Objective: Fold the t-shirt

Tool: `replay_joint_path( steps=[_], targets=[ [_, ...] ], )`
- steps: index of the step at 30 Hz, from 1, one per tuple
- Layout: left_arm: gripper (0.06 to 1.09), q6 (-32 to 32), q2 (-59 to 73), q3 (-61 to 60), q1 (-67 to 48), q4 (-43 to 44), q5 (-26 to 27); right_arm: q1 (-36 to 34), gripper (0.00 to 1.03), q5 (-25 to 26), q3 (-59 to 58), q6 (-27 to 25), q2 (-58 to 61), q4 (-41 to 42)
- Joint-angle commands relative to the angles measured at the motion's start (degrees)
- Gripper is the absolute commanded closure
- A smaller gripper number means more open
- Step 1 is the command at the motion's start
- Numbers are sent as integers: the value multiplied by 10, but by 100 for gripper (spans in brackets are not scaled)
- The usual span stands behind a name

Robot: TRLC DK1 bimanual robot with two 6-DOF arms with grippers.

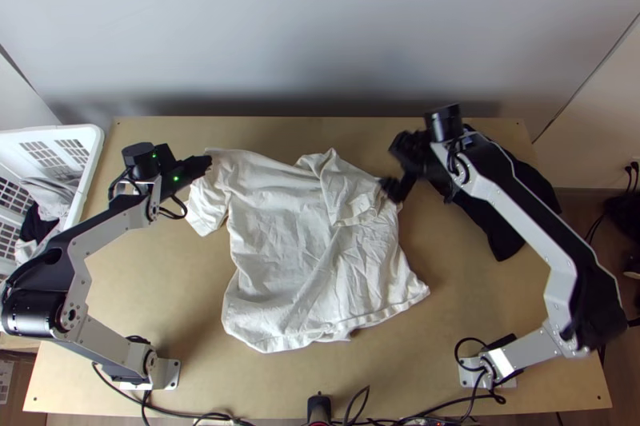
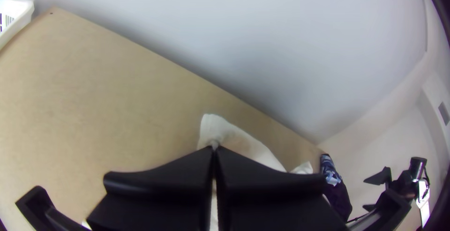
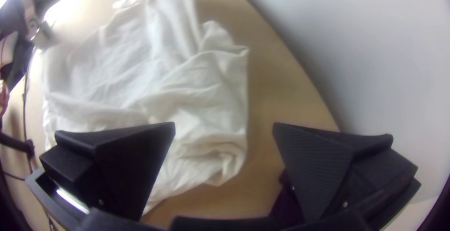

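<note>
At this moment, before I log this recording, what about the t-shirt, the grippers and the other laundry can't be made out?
- Amount of t-shirt inside the left gripper: hidden by its own closed fingers, left wrist view.
- Outline of the right gripper: blurred, top view.
- Full shape of the black garment: partly covered by the right arm, top view.
- Rest of the laundry basket: cut off by the left edge, top view.

No text, label, number or sign can be read.

Holds left arm (image 1: 114, 232) and right arm (image 1: 532, 222) bent, left gripper (image 1: 210, 161) closed, right gripper (image 1: 391, 167) spread wide, probably tilted downward.
</note>
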Motion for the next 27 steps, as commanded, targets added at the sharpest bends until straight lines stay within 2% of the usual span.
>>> replay_joint_path(
  steps=[1,3,5,7,10,18,21,24,27],
  targets=[
    [105,-1,-12,1,-15,-2,-1,105,6,-3,-16,-82,-57,-190],
    [105,-2,-14,2,-20,-2,-1,141,6,-3,-64,-122,-81,-190],
    [105,-4,-15,3,-24,-3,-1,165,6,-1,-93,-139,-83,-189],
    [105,-7,-16,3,-28,-3,-2,185,6,6,-110,-139,-78,-155],
    [105,-9,-23,2,-32,-8,-4,209,6,61,-135,-137,-63,-67],
    [105,-9,-47,-10,-27,-18,-7,215,7,121,-135,-134,16,99],
    [105,-9,-54,-15,-23,-19,-7,215,12,124,-130,-132,39,115],
    [105,-9,-60,-16,-21,-24,-7,213,23,124,-128,-132,52,122],
    [105,-9,-66,-17,-20,-26,-7,206,25,124,-129,-131,62,129]
  ],
)
